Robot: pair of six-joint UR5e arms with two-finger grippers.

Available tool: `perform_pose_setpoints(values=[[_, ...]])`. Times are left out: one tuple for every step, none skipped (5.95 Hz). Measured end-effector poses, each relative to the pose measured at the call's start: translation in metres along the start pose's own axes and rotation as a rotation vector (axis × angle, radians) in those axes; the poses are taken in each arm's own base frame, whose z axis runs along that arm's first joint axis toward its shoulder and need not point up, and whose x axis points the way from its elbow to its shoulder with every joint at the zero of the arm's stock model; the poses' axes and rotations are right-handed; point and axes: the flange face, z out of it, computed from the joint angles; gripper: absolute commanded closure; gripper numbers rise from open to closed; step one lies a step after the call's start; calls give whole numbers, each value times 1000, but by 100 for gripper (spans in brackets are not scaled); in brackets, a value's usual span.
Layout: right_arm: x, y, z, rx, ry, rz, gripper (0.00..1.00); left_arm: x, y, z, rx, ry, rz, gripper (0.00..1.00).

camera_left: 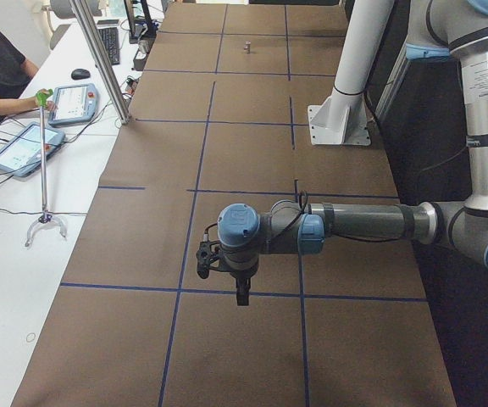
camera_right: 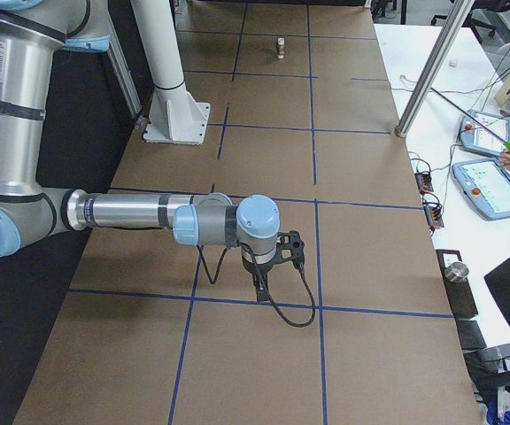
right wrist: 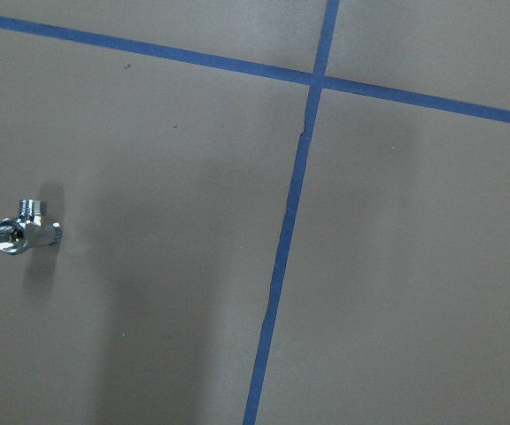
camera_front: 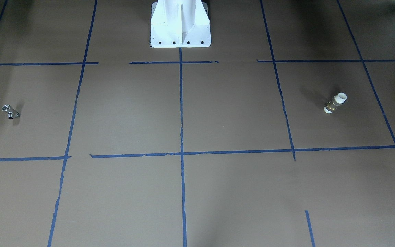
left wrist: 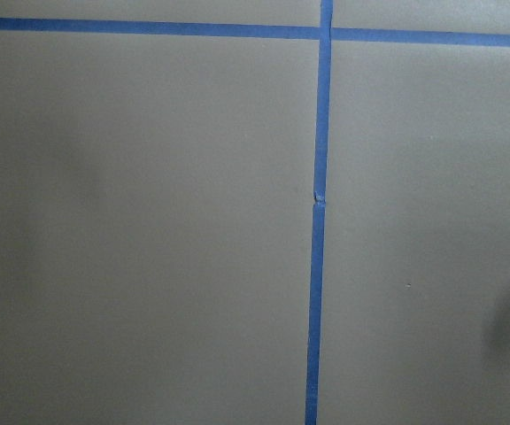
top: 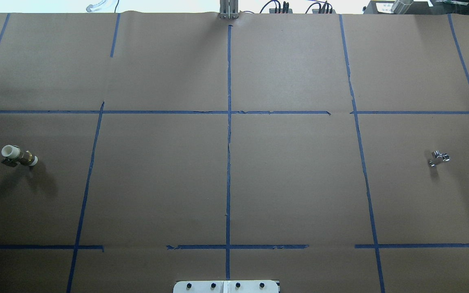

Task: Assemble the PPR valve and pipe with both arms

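Lying far left on the brown paper worktop (top: 291,183), gridded with blue tape (top: 229,162): short white plastic pipe (top: 18,156) with a brass band. Far right: small shiny chrome branched valve (top: 438,158). Overhanging the worktop, left fingers (camera_left: 242,294) and right fingers (camera_right: 260,288); spread cannot be told.

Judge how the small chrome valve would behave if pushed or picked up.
The valve looks like polished metal, so probably rigid, heavy for its size and slippery. Its branched shape should stop it rolling; a push would likely slide or spin it.
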Motion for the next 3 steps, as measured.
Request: perform_pose_setpoints(values=[[0,0,0,0,0,-1,0,3,-1,0,-3,0,4,0],[0,0,0,0,0,-1,0,6,-2,2,-8,-1,9,0],[0,0,0,0,-1,-1,0,8,-3,2,-6,-1,16,0]])
